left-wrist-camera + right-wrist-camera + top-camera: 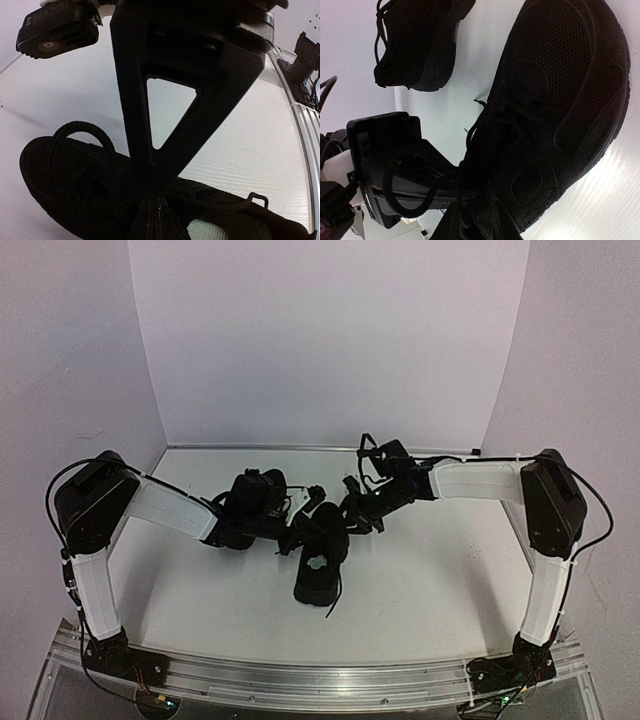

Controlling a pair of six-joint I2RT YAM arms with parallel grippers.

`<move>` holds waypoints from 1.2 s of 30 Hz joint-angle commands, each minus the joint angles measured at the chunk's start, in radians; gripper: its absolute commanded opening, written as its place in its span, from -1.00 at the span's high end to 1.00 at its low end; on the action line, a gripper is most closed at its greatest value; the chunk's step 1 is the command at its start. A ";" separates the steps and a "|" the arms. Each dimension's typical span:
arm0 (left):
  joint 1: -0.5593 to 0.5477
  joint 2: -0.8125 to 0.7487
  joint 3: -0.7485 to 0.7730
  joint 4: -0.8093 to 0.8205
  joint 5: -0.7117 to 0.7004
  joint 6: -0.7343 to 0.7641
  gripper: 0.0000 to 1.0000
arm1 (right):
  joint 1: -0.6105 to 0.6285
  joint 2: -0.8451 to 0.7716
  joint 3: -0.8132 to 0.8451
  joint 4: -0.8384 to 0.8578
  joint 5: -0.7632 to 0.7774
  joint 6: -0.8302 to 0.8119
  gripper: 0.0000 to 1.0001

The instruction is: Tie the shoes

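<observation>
- Rail (330, 675) along the near edge of the white bench (440, 580), both arms bolted to it.
- Nearest shoe (312, 588) lies about mid-bench, all black, with a pale patch showing inside its opening. Its far end lies where the two arms meet.
- Left gripper (157, 205) is closed, fingers pressed together, with the tips down among the laces (80, 125) of this shoe. I cannot tell whether a strand is pinched between them.
- From the left wrist: one lace rises in a loose loop to the left of the fingers. Another strand runs right across the shoe to a free lace end (257, 198) lying on its upper.
- Right gripper (355, 508) comes in from the right at the same lace area. From the right wrist a loop of lace lies across its finger. Cannot tell whether the jaws are clamped on it or merely ajar.
- Second shoe (420, 40), also black, sits beyond the first in the right wrist view, apart from it, with bare bench between.
</observation>
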 commanded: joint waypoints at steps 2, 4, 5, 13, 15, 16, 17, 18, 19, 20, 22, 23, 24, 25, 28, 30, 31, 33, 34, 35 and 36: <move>-0.013 -0.007 0.018 -0.017 0.006 -0.010 1.00 | 0.012 0.033 0.034 0.012 -0.035 -0.011 0.59; -0.014 -0.007 0.017 -0.016 0.006 -0.010 1.00 | 0.014 0.035 0.034 0.012 -0.038 -0.012 0.59; -0.014 -0.007 0.016 -0.016 0.006 -0.010 1.00 | 0.015 0.036 0.034 0.012 -0.038 -0.013 0.59; -0.019 -0.005 0.017 -0.012 0.001 -0.010 1.00 | 0.022 0.041 0.046 0.016 -0.069 -0.018 0.57; -0.020 -0.004 0.019 -0.012 0.000 -0.010 1.00 | 0.023 0.046 0.049 0.016 -0.076 -0.018 0.58; -0.020 -0.004 0.020 -0.011 -0.001 -0.010 1.00 | 0.023 0.047 0.048 0.016 -0.079 -0.018 0.60; -0.020 -0.004 0.021 -0.011 -0.002 -0.009 0.99 | 0.024 0.049 0.047 0.015 -0.081 -0.018 0.61; -0.020 -0.005 0.022 -0.011 -0.003 -0.009 1.00 | 0.024 0.051 0.045 0.015 -0.082 -0.018 0.64; -0.020 -0.004 0.022 -0.010 -0.004 -0.008 0.99 | 0.024 0.051 0.045 0.015 -0.082 -0.016 0.67; -0.021 -0.004 0.022 -0.010 -0.005 -0.008 0.99 | 0.024 0.051 0.043 0.015 -0.083 -0.016 0.73; -0.022 -0.004 0.021 -0.010 -0.008 -0.008 0.99 | 0.024 0.051 0.040 0.015 -0.082 -0.017 0.82; -0.023 -0.004 0.021 -0.010 -0.009 -0.008 0.99 | 0.024 0.051 0.039 0.015 -0.081 -0.016 0.87; -0.023 -0.004 0.020 -0.010 -0.010 -0.007 0.99 | 0.024 0.050 0.039 0.015 -0.081 -0.017 0.92; -0.024 -0.006 0.020 -0.010 -0.012 -0.007 0.99 | 0.024 0.049 0.038 0.015 -0.080 -0.017 0.97; -0.023 -0.009 0.017 -0.012 -0.014 -0.006 0.99 | 0.024 0.041 0.036 0.015 -0.073 -0.017 1.00; -0.024 -0.013 0.014 -0.015 -0.018 -0.005 0.99 | 0.024 0.035 0.035 0.015 -0.066 -0.018 1.00; -0.024 -0.015 0.014 -0.018 -0.018 -0.003 0.99 | 0.024 0.029 0.036 0.015 -0.060 -0.018 1.00; -0.024 -0.019 0.012 -0.027 -0.024 0.000 0.99 | 0.022 0.016 0.037 0.014 -0.041 -0.020 1.00; -0.024 -0.022 0.012 -0.034 -0.027 0.001 0.98 | 0.021 0.009 0.037 0.013 -0.030 -0.020 1.00; -0.024 -0.025 0.013 -0.042 -0.029 0.002 0.96 | 0.020 0.003 0.038 0.013 -0.020 -0.022 1.00; -0.024 -0.028 0.014 -0.050 -0.031 0.003 0.95 | 0.017 -0.005 0.038 0.012 -0.006 -0.024 1.00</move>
